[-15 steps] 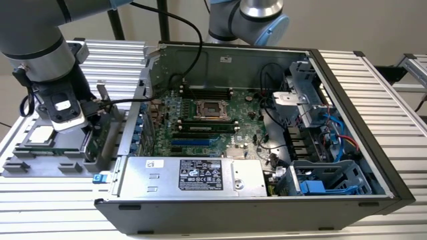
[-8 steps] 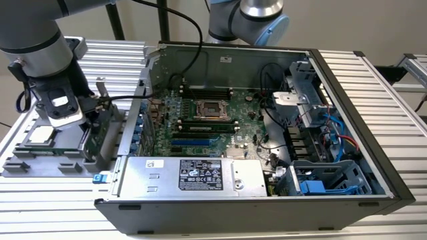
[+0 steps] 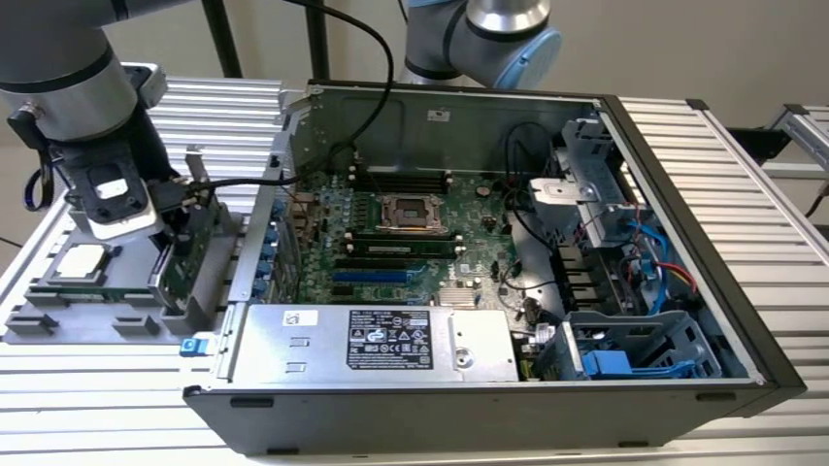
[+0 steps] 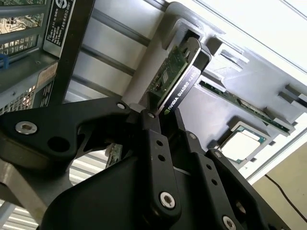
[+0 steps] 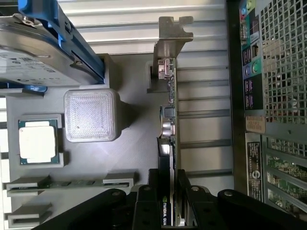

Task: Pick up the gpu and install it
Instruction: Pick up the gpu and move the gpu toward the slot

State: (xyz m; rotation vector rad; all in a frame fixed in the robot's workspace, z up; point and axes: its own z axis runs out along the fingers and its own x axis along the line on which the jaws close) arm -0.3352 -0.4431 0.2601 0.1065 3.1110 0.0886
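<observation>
You've got the gpu (image 5: 169, 120) with a green board, silver bracket and black shroud. Gripper (image 5: 169, 178) matte black. Hard drive (image 5: 29, 52) silver, its rails (image 5: 72, 38) blue. CPU chip (image 5: 37, 142) silver, green-edged. Tray (image 5: 129, 81) plain grey. Desk (image 3: 725, 146) ribbed silver.

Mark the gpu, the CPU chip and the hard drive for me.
gpu (image 5: 169, 123), first wrist view, on the card's near edge.
CPU chip (image 5: 37, 142), first wrist view, middle of silver lid.
hard drive (image 5: 38, 55), first wrist view, labelled face.

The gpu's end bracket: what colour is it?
Silver-grey; the gpu bracket shows best in the first wrist view.
</observation>
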